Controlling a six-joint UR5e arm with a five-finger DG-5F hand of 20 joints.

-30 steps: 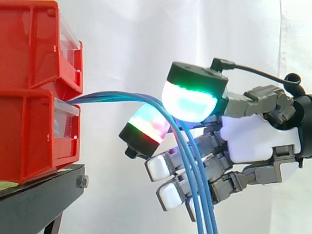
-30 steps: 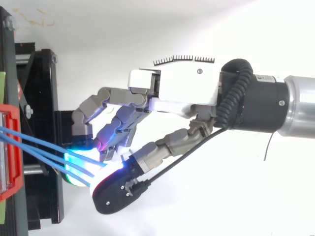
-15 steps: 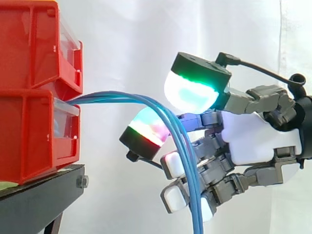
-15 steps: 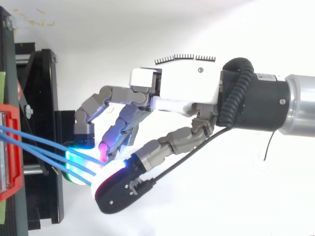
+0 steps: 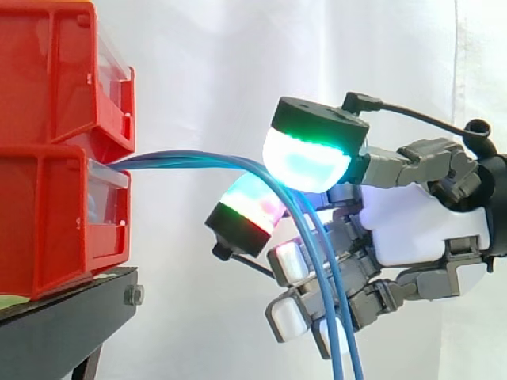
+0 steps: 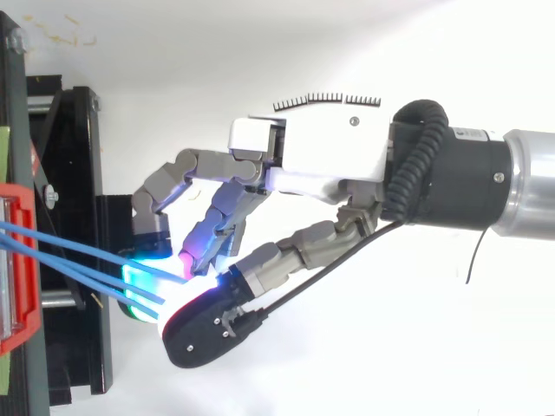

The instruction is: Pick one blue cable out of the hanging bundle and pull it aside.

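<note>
Three blue cables [image 5: 198, 160] leave the left red bins [image 5: 47, 198] and droop through the hand [image 5: 420, 226] reaching in from the right, fingers curled round them; glowing pads [image 5: 305, 162] hide which cable is pinched.

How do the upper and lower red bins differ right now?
The upper red bin is stacked on the lower red bin, which rests on the black stand. The blue cables come out at the lower bin's top front edge, under the upper bin. Both are red with clear fronts.
</note>
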